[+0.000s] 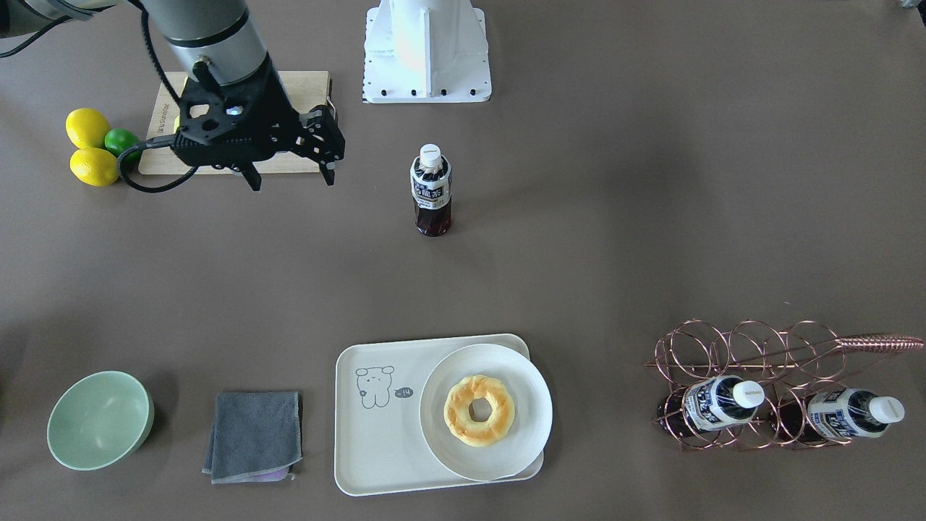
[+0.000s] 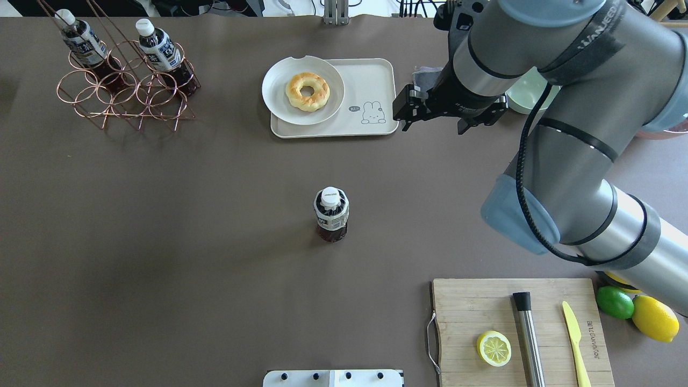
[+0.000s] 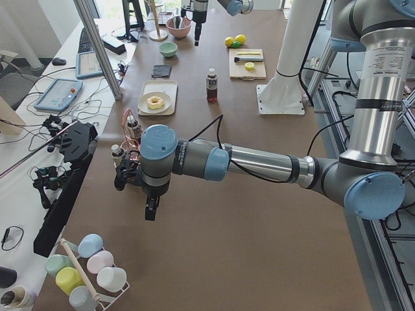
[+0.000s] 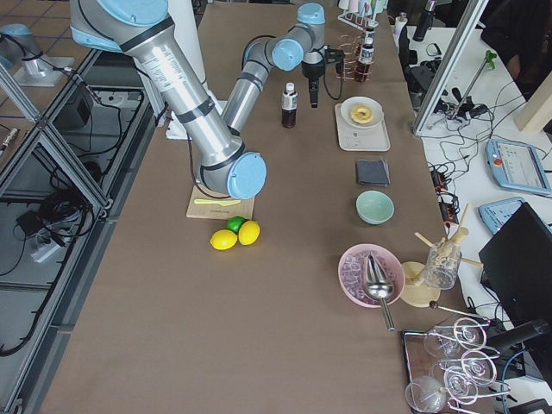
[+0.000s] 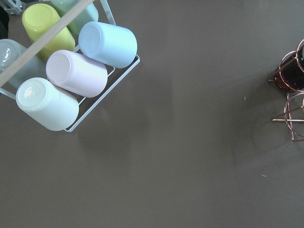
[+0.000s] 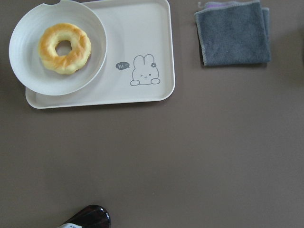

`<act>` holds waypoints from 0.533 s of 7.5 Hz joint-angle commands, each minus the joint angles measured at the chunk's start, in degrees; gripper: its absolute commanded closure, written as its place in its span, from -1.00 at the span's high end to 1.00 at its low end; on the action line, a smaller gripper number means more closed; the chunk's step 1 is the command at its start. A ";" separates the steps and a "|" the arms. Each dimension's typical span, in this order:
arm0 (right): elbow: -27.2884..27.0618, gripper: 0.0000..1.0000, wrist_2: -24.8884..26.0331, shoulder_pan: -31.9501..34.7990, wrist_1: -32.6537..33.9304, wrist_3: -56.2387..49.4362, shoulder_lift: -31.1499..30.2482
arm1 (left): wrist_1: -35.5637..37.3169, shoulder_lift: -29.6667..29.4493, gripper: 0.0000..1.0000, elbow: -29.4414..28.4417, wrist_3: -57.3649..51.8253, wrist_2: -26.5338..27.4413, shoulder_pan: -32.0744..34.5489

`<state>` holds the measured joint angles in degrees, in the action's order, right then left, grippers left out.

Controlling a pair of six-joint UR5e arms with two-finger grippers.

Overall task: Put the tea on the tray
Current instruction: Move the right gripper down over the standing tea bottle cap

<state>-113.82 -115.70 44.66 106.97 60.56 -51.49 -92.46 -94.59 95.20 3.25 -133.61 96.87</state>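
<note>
Tea [image 1: 432, 192] stands upright mid-table, well apart from tray [image 1: 376, 449]. Right gripper [image 1: 291, 174] hangs above the table beside the tea, jaws spread wide, holding nothing. Left gripper [image 3: 150, 208] points down; its opening cannot be told.

The brown table [image 2: 161, 242], read from the overhead view, has a tea bottle [image 2: 331, 215] standing upright at its middle. At 12 o'clock from the bottle the cream tray [image 2: 371, 75] lies flat. At 10 o'clock stands a copper wire rack [image 2: 126, 88]. Toward 1 o'clock lies a folded grey cloth [image 1: 253, 433], with a pale green bowl [image 1: 99, 420] beyond it. At 4 o'clock lies a wooden cutting board [image 2: 473, 306], with a lime [image 2: 615, 302] and two lemons [image 1: 93, 166] touching each other, just off its right end. The white robot base [image 2: 333, 378] sits at 6 o'clock.
</note>
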 commanded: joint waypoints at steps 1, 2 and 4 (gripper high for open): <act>-0.35 1.00 6.17 -7.20 1.49 6.14 2.89 | 0.44 2.55 0.95 -0.10 0.00 0.10 -0.09; -0.35 1.00 6.36 -7.74 1.57 6.33 2.98 | 0.35 4.57 0.95 0.51 0.00 0.02 -0.27; -0.08 1.00 6.80 -8.97 1.57 8.17 4.37 | 0.00 6.52 0.95 0.95 0.00 0.10 -3.95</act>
<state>-114.13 -109.55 36.93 108.46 67.52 -48.38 -92.26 -89.75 95.81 3.25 -133.58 95.40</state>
